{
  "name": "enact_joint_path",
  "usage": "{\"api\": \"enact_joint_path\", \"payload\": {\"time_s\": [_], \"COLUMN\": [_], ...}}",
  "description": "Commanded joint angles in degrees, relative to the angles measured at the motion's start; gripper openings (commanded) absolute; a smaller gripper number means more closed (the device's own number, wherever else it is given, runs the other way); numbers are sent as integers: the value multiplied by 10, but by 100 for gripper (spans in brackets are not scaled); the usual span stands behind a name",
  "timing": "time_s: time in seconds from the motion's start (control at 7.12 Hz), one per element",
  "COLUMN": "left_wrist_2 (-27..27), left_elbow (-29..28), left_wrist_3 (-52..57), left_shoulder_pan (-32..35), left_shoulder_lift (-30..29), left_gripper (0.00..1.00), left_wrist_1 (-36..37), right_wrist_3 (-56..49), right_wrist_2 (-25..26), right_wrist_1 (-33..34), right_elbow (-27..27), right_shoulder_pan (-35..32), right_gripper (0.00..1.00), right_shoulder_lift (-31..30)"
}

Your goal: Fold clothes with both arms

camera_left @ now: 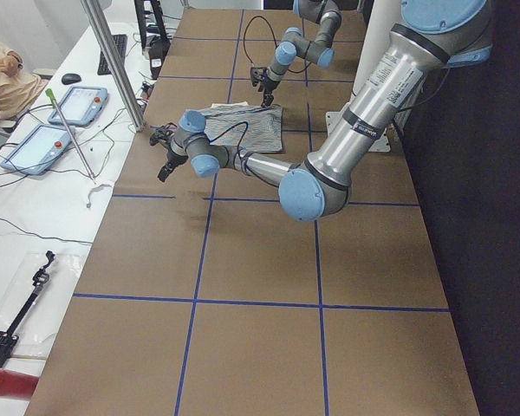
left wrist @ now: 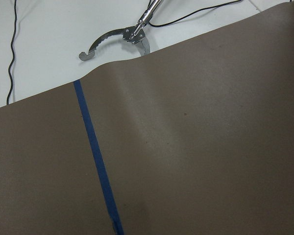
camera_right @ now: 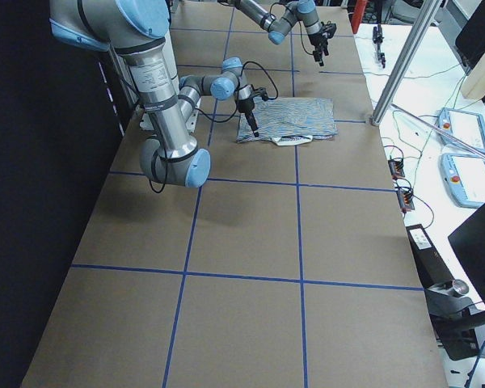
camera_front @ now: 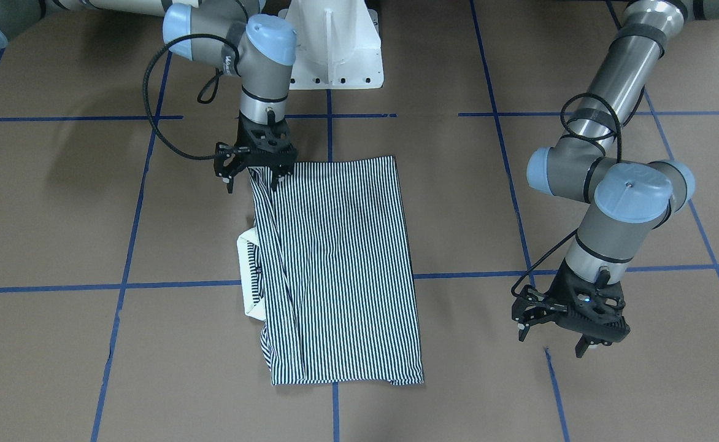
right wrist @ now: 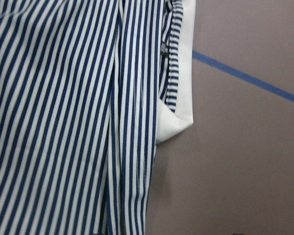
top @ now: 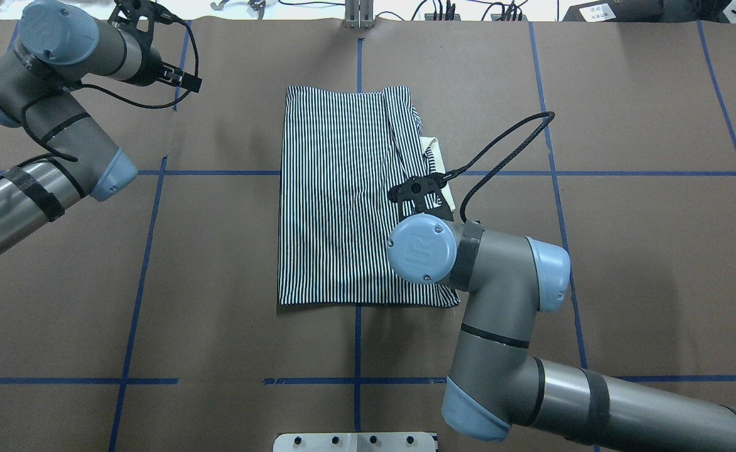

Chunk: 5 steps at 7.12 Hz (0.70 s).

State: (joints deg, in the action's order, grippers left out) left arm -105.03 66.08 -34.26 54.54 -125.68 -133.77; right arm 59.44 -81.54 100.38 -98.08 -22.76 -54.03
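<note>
- In the middle of the table (camera_front: 59,202), on brown paper marked off with blue tape (camera_front: 131,245), we see the shirt (camera_front: 341,264). It is folded to a long striped rectangle, one short end toward the robot's edge and the other toward the far edge.
- Along the shirt's right side a narrow strip of striped cloth is turned in over the rest. The collar (camera_front: 248,276), cream-white and flat, sticks out from under it onto the paper.
- The right gripper (camera_front: 253,175) hangs over that right side of the shirt, nearer the end by the robot's edge. Its fingers point down and stand apart, and we see nothing clamped between them.
- The left gripper (camera_front: 553,342) is well apart from the shirt, over bare paper near the far edge, off to the shirt's left. Its jaws are spread wide and hold nothing.
- In the left wrist view we see the paper's far edge crossed by one strip of tape. Beyond it, on a white surface, lie a metal tool (left wrist: 120,39) with curved, toothed jaws and a thin black cable (left wrist: 12,49).
- As for writing, the blue cap (top: 421,249) on the right arm (top: 506,295) carries a raised mark that we read as "UR". The lettering on that arm's wrist in the front-facing view is too small for us to read.
- The white pedestal (camera_front: 335,49) stands at the robot's edge, in line with the shirt.
</note>
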Motion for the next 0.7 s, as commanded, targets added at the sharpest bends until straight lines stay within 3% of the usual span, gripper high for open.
{"api": "enact_joint_path", "payload": {"time_s": [0.0,0.56], "left_wrist_2": [0,-1], "left_elbow": [1,0], "left_wrist_3": [0,0], "left_shoulder_pan": [0,-1], "left_shoulder_lift": [0,0], "left_gripper": [100,100], "left_wrist_1": [0,1], "right_wrist_3": [-3,-24], "right_wrist_2": [-10,-34], "right_wrist_1": [-34,-30], "right_elbow": [52,65], "right_shoulder_pan": [-13,-11], "right_gripper": [62,59], "right_shoulder_lift": [21,23]}}
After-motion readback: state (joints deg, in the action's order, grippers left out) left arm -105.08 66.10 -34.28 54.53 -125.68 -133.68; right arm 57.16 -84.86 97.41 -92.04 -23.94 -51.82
